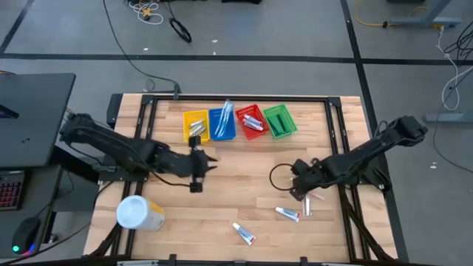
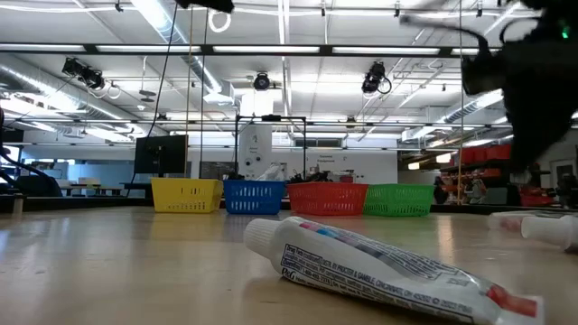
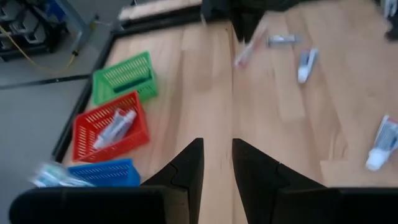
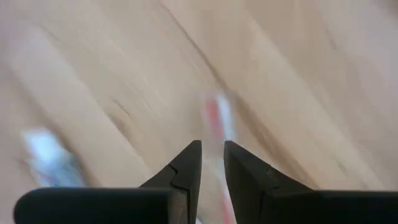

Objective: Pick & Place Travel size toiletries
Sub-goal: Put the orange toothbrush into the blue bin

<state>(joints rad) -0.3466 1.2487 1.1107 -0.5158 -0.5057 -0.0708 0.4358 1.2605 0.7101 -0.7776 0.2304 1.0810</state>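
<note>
The right claw (image 1: 302,193) sits low over the right side of the wooden worktop (image 1: 244,170), its fingers (image 4: 186,168) drawn close with only a narrow slot between them; a thin red-and-white stick, perhaps a toothbrush (image 4: 219,121), lies beyond the tips, but the wrist view is too smeared for me to say whether it is gripped. The left claw (image 1: 196,176) hangs near the middle of the worktop, its fingers (image 3: 189,165) also close together with a slim gap and nothing between them. Along the far edge stand four little baskets in a row: yellow basket (image 1: 195,117), blue basket (image 1: 222,133), red basket (image 1: 243,124) and green basket (image 1: 288,118). The red one holds two white tubes (image 3: 112,127), the yellow one some silvery pieces (image 1: 196,128), and a pale packet (image 1: 225,112) sticks out of the blue one. Just beside the right claw lie two loose toiletries, a small tube (image 1: 287,213) and a silvery sachet (image 1: 307,207). Nearer the front edge lies another white tube with red and blue print (image 1: 244,234), on its side and well apart from both claws. A big white-and-yellow container (image 1: 139,213) rests at the front left.
</note>
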